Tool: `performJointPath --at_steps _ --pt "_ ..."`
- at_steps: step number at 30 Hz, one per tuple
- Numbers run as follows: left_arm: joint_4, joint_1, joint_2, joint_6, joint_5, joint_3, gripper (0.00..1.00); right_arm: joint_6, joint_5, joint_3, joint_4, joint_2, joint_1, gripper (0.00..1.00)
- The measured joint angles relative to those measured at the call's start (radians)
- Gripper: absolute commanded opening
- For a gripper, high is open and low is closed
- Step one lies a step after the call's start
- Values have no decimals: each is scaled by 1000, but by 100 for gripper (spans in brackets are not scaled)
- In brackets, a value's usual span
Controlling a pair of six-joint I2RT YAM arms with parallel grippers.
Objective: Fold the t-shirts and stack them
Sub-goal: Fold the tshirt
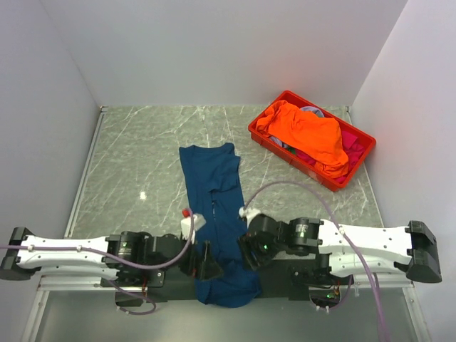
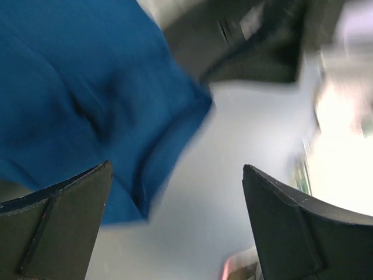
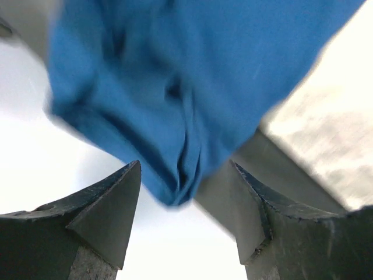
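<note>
One navy t-shirt [image 1: 214, 185] on table [image 1: 142, 157] | left gripper [image 2: 176, 175] wide | right gripper [image 3: 185, 169] wide

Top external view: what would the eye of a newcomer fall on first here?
First comes the dark blue t-shirt, folded into a long narrow strip down the middle of the marble table, with its near end reaching past the table's near edge. The left gripper and right gripper flank that end with jaws open. At the far right, a red crate holds a bright orange t-shirt heaped over pink cloth.
</note>
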Motion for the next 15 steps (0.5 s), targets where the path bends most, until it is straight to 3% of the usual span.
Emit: performJointPath --at_steps 2,7,10,15 --pt "1 53 66 8 -74 36 99 -10 40 20 39 6 -64 68" --pt "75 367 278 71 -138 49 99 -70 108 73 162 111 -229 66" --pt "122 523 366 117 -175 48 99 -126 131 149 232 267 -299 65" --pt "257 684 511 207 -163 50 99 -189 136 286 334 529 -379 62"
